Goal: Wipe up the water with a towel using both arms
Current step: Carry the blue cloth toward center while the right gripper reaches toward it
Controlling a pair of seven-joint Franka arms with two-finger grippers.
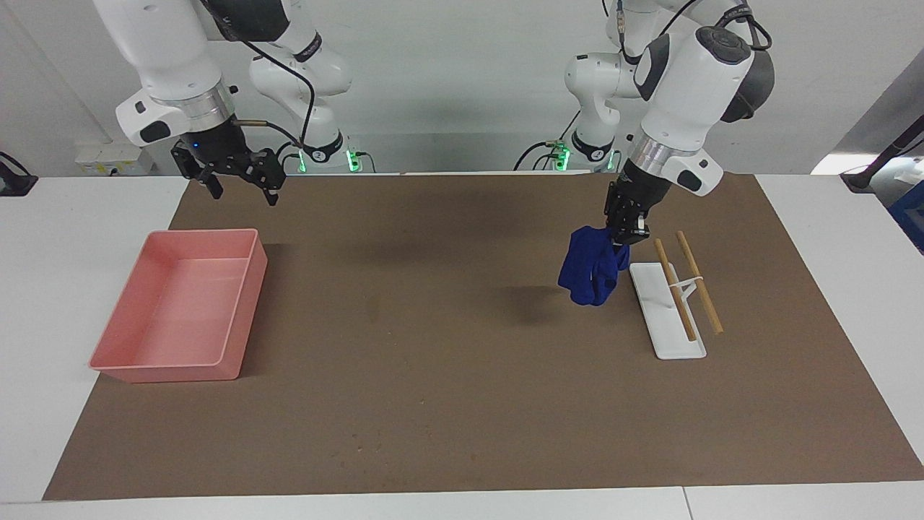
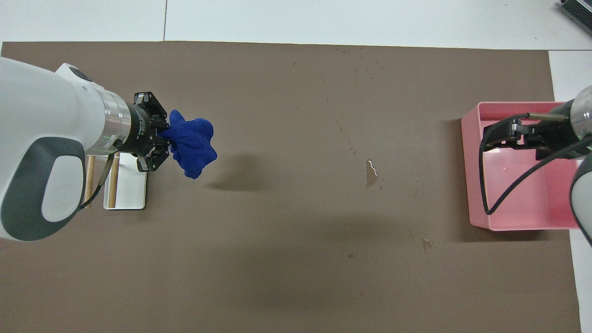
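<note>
Towel (image 1: 593, 266) hangs bunched from the left tool (image 1: 625, 238), long axis drooping down, clear of the brown mat (image 1: 447, 375), over a spot beside the white rack (image 1: 668, 312). Left tool is pinched on its top edge. Right tool (image 1: 238, 184) waits, fingers spread, over the pink tray (image 1: 180, 307). Small water puddle (image 2: 371, 172) glints mid-bench; the arm hides part of the rack in the overhead view.

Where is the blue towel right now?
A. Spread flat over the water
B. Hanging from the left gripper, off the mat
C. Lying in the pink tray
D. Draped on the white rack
B: the towel hangs bunched from the left gripper beside the white rack, casting a shadow on the mat below.
</note>
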